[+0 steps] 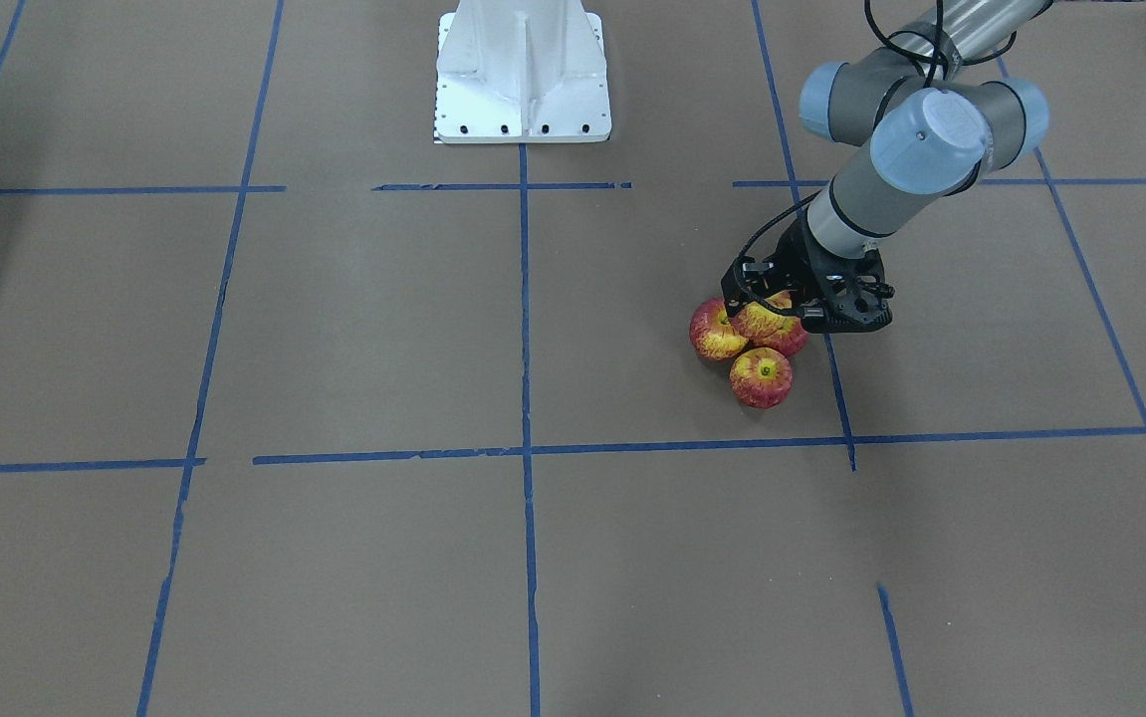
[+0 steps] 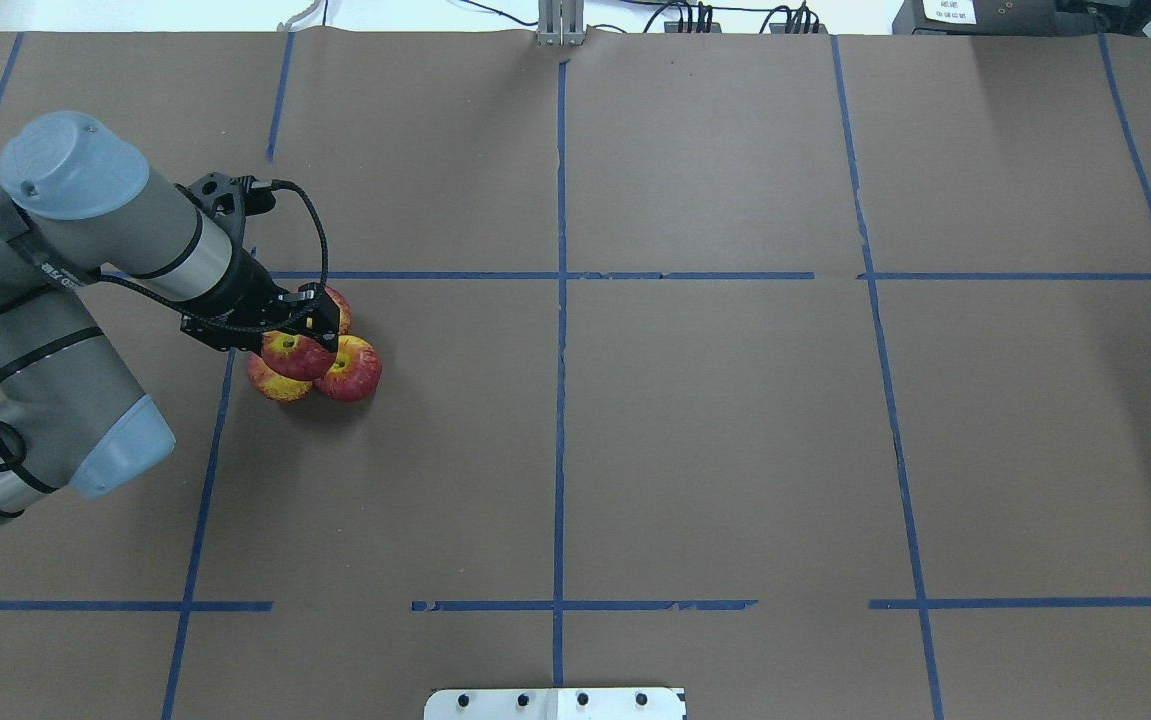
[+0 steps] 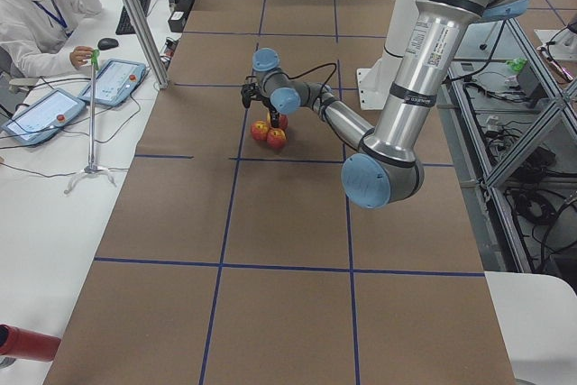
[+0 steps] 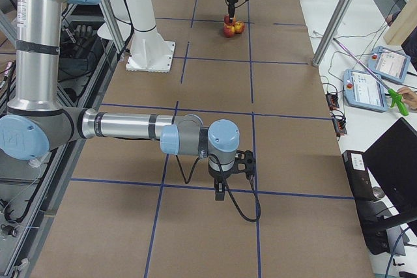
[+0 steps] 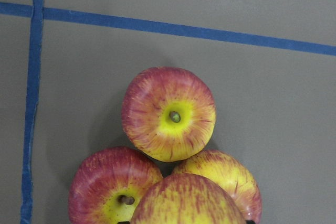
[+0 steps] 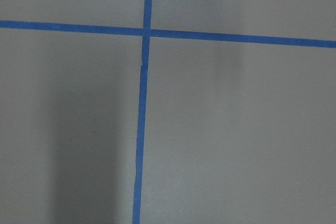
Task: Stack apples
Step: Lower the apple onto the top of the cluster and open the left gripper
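Four red-and-yellow apples cluster on the brown table on my left side. Three sit on the table touching one another: one (image 2: 351, 370), one (image 2: 275, 384) and one (image 2: 337, 298) partly behind the gripper. The fourth apple (image 2: 295, 356) is just above them, between the fingers of my left gripper (image 2: 301, 338), which is shut on it. In the left wrist view the held apple (image 5: 186, 200) is at the bottom edge above the three others (image 5: 169, 114). My right gripper (image 4: 221, 190) hangs over bare table far from the apples; it is open.
The white robot base (image 1: 523, 70) stands at the table's middle edge. Blue tape lines (image 2: 560, 275) grid the brown paper. An operator (image 3: 36, 6) sits beside the table with tablets (image 3: 113, 81) and a pole stand (image 3: 90, 114).
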Robot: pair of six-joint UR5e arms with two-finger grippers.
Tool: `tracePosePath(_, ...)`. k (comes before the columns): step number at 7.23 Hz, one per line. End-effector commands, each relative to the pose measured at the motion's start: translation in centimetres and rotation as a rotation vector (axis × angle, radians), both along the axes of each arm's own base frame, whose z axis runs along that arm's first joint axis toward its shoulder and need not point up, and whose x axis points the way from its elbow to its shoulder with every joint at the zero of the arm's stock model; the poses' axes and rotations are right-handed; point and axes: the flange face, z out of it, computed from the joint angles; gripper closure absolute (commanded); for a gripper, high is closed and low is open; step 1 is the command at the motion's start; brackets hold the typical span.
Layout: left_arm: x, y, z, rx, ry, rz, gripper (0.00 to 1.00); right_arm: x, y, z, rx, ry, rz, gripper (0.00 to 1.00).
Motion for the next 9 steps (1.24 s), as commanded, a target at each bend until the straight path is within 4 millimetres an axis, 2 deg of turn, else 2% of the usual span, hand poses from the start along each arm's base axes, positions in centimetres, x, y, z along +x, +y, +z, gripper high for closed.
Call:
tracePosePath(1, -0.1, -0.5, 0.0, 0.020, -0.014, -0.027, 1.00, 0.0, 0.0, 0.0, 0.000, 0.000, -0.001, 0.00)
tracePosePath(5, 0.0, -1.0, 0.2, 0.037, -0.035, -0.051, 1.00, 0.0, 0.0, 0.0, 0.000, 0.000, -0.001, 0.00)
tracePosePath(6, 0.2, -0.8, 0.3, 0.035, -0.035, -0.047, 0.96, 0.0, 0.0, 0.0, -0.001, 0.000, 0.001, 0.00)
tracePosePath(7, 0.6, -1.1, 1.2, 0.025, -0.049, -0.045, 0.68, 0.0, 0.0, 0.0, -0.001, 0.000, 0.001, 0.00)
tracePosePath(8, 0.7, -1.2, 1.4, 0.026, -0.049, -0.044, 0.40, 0.0, 0.0, 0.0, 0.000, 0.000, -0.001, 0.00)
tracePosePath(9, 0.6, -1.1, 1.3, 0.029, -0.048, -0.045, 0.00, 0.0, 0.0, 0.0, -0.001, 0.000, 0.001, 0.00)
